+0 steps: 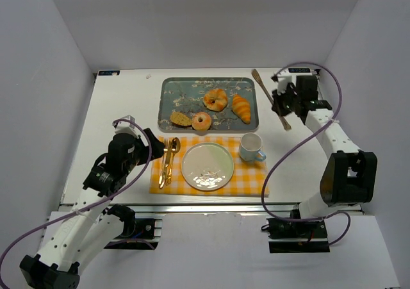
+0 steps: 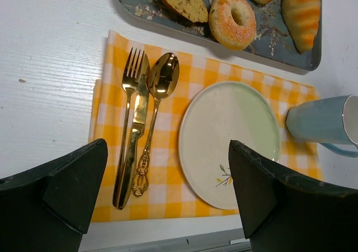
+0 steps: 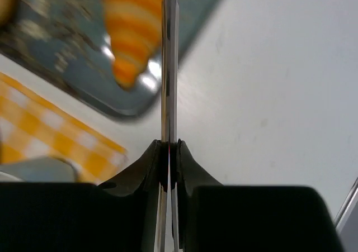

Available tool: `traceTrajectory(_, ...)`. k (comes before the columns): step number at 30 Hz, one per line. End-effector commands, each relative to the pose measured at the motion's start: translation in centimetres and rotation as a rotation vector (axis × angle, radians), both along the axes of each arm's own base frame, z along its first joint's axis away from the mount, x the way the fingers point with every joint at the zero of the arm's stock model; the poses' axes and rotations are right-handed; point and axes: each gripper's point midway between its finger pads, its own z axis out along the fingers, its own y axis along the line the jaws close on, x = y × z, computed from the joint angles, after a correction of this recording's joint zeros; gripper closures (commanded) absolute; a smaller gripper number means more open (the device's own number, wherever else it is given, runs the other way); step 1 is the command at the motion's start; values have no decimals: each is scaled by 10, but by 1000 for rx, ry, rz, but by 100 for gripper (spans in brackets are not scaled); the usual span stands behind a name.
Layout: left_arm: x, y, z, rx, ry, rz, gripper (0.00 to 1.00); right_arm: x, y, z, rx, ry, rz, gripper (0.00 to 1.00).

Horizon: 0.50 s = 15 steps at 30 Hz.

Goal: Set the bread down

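Several breads lie on the blue patterned tray: a round bun, a croissant, a bagel and a bread slice. A pale empty plate sits on the yellow checked placemat. My right gripper is shut on metal tongs just right of the tray; in the right wrist view the gripper pinches the closed tongs, which point toward the croissant. My left gripper is open and empty above the placemat's left edge, left of the plate.
A gold fork, knife and spoon lie on the placemat left of the plate. A light blue cup stands at the plate's right. White walls enclose the table on three sides.
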Motion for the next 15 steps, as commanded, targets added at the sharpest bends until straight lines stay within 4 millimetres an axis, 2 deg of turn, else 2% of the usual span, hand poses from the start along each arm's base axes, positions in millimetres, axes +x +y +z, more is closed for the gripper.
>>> traceTrajectory(1,6,3,19,5,-42,14,2,-2,76,64,27,-140,230,87)
traceTrajectory(2,6,3,21,9,-45,17,2,-3,91,64,29,-132,266,85)
traceTrajectory(3,6,5,21,14,-44,24,2,0,103,75,34,-151,294,83)
traceTrajectory(4,6,6,25,15,-52,25,2,-7,126,76,34,-150,350,80)
traceTrajectory(6,5,8,26,25,-46,31,2,-7,155,76,18,-157,414,76)
traceTrajectory(8,3,10,30,22,-55,36,2,-7,171,74,2,-148,461,73)
traceTrajectory(9,1,11,29,26,-47,39,2,-9,187,63,-3,-118,496,72)
traceTrajectory(10,-1,13,31,23,-54,46,2,-4,197,78,1,-148,513,70)
traceTrajectory(11,-2,14,32,22,-56,52,2,-4,206,68,-10,-117,536,68)
traceTrajectory(12,-5,16,30,25,-48,56,2,-8,221,68,-15,-117,569,67)
traceTrajectory(13,-6,18,30,21,-48,68,2,-4,230,80,-12,-145,582,66)
traceTrajectory(14,-8,20,32,16,-54,75,2,-4,238,70,-22,-121,598,66)
traceTrajectory(15,-11,21,30,16,-47,78,2,-8,249,69,-24,-117,621,66)
